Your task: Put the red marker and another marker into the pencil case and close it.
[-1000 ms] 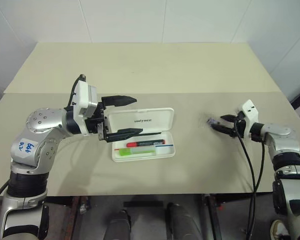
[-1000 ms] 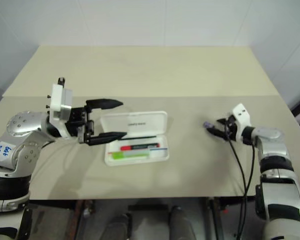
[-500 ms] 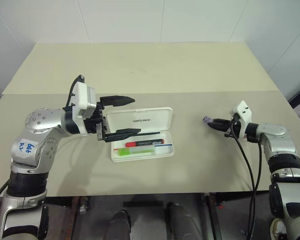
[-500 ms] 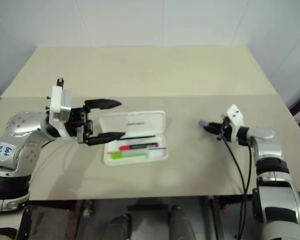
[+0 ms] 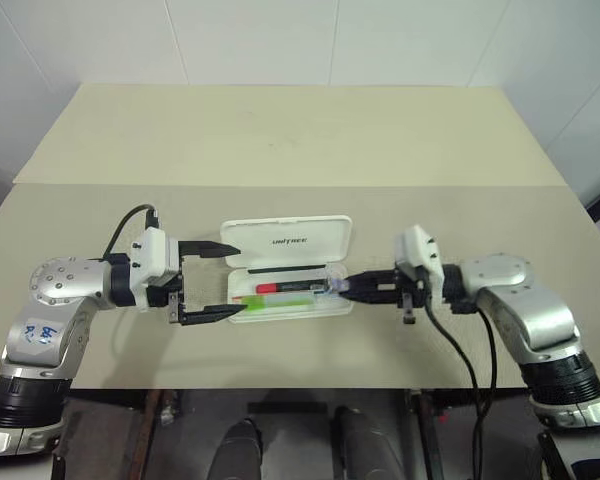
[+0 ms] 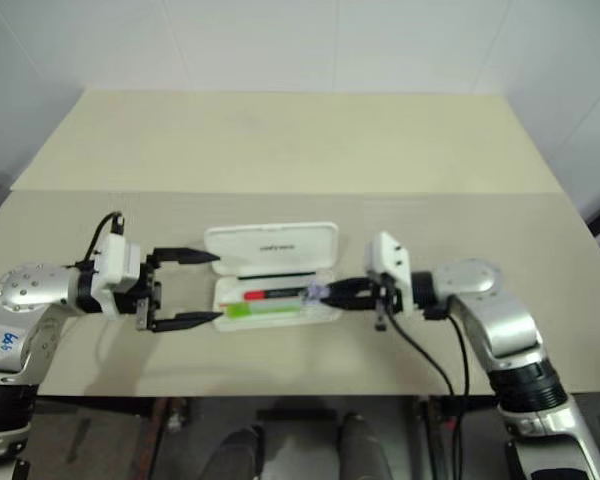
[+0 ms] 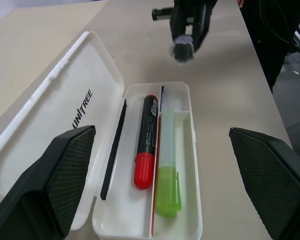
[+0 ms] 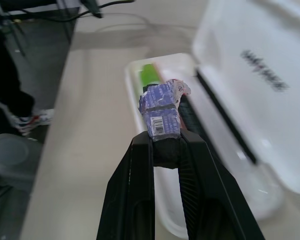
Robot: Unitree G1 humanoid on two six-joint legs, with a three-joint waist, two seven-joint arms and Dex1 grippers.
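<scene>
Two markers lie side by side in the tray of the pencil case, which stands open on the table with its lid folded flat away from you, the "unitree" logo showing on the lid's inner face. The red marker occupies the lane nearer the hinge; you see its red body and its black portion set end to end along the tray's length. Another marker, light green, lies parallel in the lane nearer you, just beside the red one. A thin black strip runs along the hinge line between tray and lid.

Your right gripper reaches in from the right with its fingers pointing at the tray's right end. Its jaws are clamped on a small purple object, a crumpled wrapped piece bearing a printed barcode label, which projects beyond the fingertips. In the head views this object sits at the case's right edge; you cannot tell whether it touches the rim.

Your left gripper is at the case's left end, jaws spread wide and holding nothing. One finger lies level with the lid's left edge, the other at the tray's near left corner. The left wrist view looks along the open tray between the two black finger pads.
</scene>
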